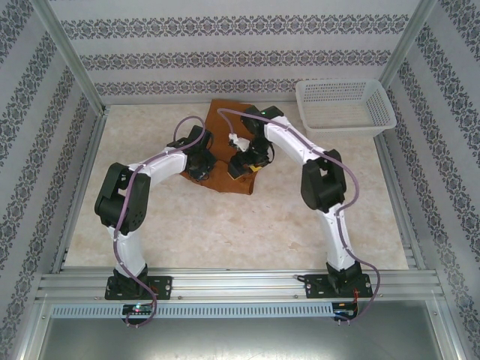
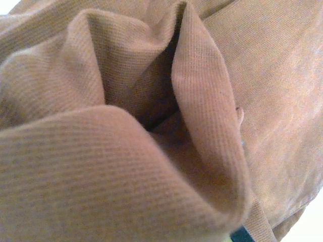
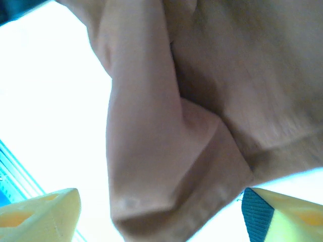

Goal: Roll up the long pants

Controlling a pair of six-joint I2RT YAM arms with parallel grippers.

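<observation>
Long pants of rust-brown soft cloth (image 1: 219, 142) lie in the middle of the tabletop (image 1: 300, 225) and reach its far edge. At their near end the right gripper (image 3: 161, 201) is wide open around a fold, so the rolled bit may flop open. The left gripper (image 1: 201, 171) is pinched shut. Cloth hides its fingers, so I cannot tell what it holds.

I see pants (image 1: 222, 114) of plain rust-brown with a fine ribbed weave, a white mesh basket (image 1: 343, 82), a beige marbled table (image 1: 225, 225), white walls (image 1: 240, 52) striped with grey floral bands, and pale yellow right fingers (image 3: 43, 214).
</observation>
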